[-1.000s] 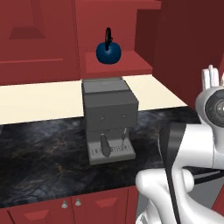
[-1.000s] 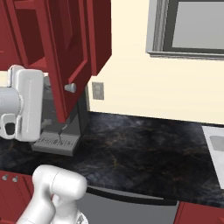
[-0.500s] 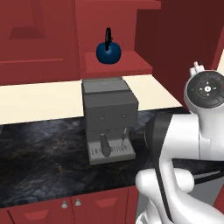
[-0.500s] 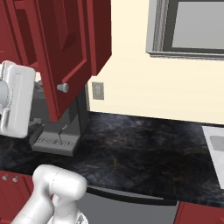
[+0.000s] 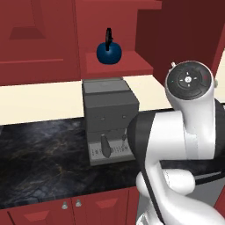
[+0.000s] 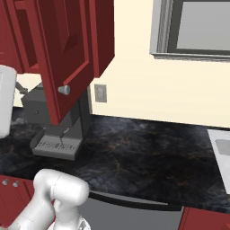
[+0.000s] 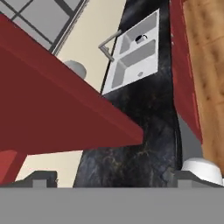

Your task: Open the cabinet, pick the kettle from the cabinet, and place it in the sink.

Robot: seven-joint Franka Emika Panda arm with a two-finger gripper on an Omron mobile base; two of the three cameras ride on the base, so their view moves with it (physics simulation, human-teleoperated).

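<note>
my cabinet [image 6: 74, 58] door swung open, kettle [image 5: 108, 52] upright on its shelf above the coffee machine [image 5: 108, 121], my gripper [image 7: 111, 178] spread wide and empty, sink [image 7: 133, 54] well off along the counter [image 6: 143, 155]

Kettle [image 5: 108, 53] sits on cabinet [image 5: 118, 68] shelf; coffee machine [image 5: 107, 119] on counter [image 5: 44, 154].

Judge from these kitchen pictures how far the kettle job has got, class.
Done: the cabinet door stands swung open. In hand: nothing; the kettle sits on its shelf, ungripped. Left: grasp the kettle, carry it over the counter and set it in the sink.
</note>
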